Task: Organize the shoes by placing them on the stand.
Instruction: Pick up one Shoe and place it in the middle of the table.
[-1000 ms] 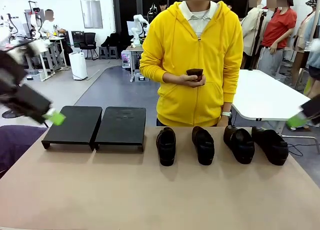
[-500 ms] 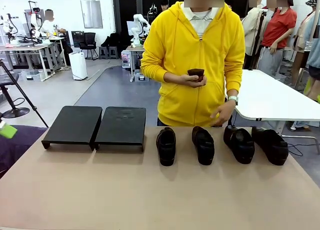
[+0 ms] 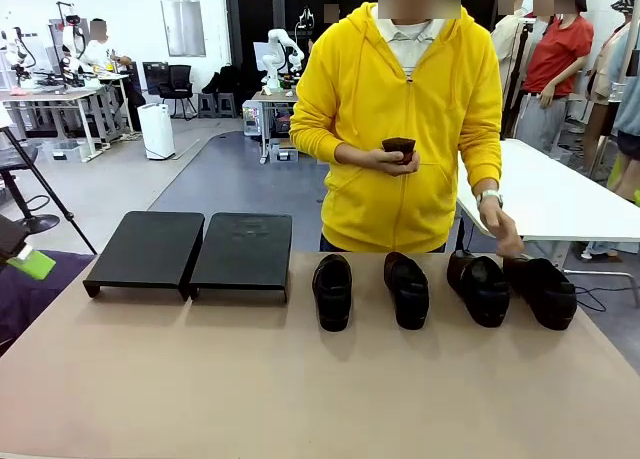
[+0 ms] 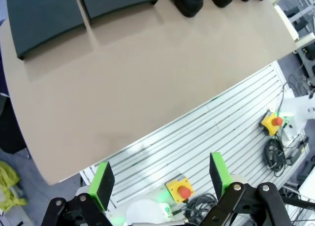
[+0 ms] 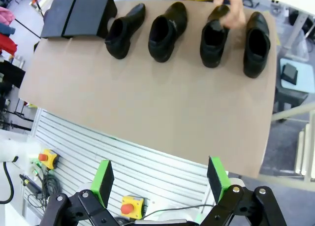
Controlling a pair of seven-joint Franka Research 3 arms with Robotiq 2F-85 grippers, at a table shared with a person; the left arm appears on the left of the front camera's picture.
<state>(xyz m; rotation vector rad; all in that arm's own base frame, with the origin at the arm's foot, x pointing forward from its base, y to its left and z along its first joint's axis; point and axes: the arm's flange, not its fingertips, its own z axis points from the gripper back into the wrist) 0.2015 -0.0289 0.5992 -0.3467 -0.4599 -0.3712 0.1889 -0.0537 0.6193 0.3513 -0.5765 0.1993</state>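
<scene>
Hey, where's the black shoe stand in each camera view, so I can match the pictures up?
Front view: the stand sits left of centre, in the middle band of the picture.
Left wrist view: the stand is in the top left corner.
Right wrist view: the stand is in the top left corner.
Shared landmark: the nearest shoe, just beside the stand's panel.

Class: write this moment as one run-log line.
shoes: four on table, none on stand | left gripper: open, empty | right gripper: open, empty | person's hand: at shoes
</scene>
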